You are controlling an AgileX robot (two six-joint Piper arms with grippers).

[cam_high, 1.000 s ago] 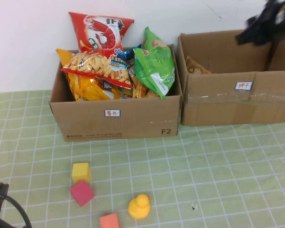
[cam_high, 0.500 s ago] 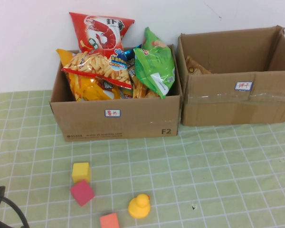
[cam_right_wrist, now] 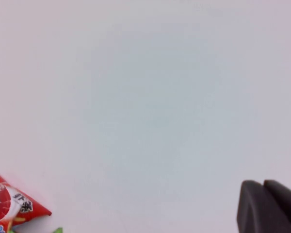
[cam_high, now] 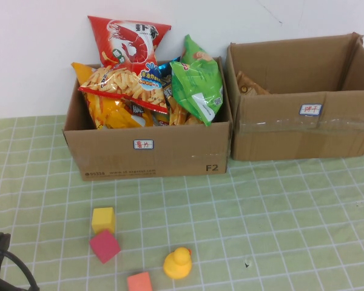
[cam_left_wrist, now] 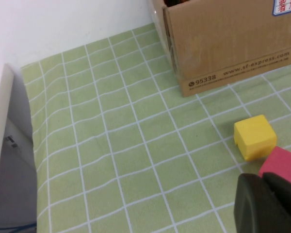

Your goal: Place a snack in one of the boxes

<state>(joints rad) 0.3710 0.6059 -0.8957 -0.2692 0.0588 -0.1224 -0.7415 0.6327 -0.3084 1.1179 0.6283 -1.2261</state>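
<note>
Red shrimp-chip bag (cam_high: 128, 41) stands upright in left box (cam_high: 148, 154), beyond closed, empty left gripper (cam_left_wrist: 267, 201); right gripper (cam_right_wrist: 268, 204) closed, empty, facing white wall (cam_right_wrist: 145, 97)

Matt cardboard boxes (cam_high: 151, 154), glossy snack bags (cam_high: 197, 82)

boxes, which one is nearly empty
The right box, with only a brown packet in its left corner. The left box is heaped with snack bags. Left tool is parked shut near the blocks; right tool is raised, shut.

Green-checked tablecloth (cam_high: 279, 206); brown boxes (cam_high: 151, 151); red shrimp bag (cam_high: 126, 39); yellow duck (cam_high: 178, 264).
</note>
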